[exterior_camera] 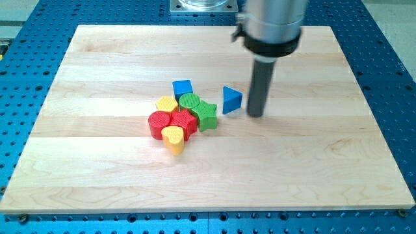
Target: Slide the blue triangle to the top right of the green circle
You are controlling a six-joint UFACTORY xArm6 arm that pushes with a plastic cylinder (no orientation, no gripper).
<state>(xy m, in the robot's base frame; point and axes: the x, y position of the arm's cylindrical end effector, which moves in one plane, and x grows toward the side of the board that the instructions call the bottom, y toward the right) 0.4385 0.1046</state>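
A pale wooden board (97, 175), built of long glued strips with visible grain, is laid on a blue perforated metal table (383, 78); a grey metal mount is seen at the view's top edge. No pincer is fitted: the arm ends in a straight dark rod beneath a silver cylindrical housing, so no open or closed state can be told. My tip (256, 115) is set on the board, and all positions below are given from it. Farthest toward the view's bottom, a yellow heart-shaped block (173, 138) is found, touching a red round ribbed block (158, 122) and a red block of unclear shape (183, 121). Behind these, a yellow block (167, 104) and the green circle (190, 101) are packed in, with a green star (207, 114) on the cluster's right side. A blue cube (182, 88) lies at the cluster's top. The blue triangle (231, 99) stands just left of the tip, apart from the cluster, to the right of the green circle. All blocks appear matt and solid-coloured.
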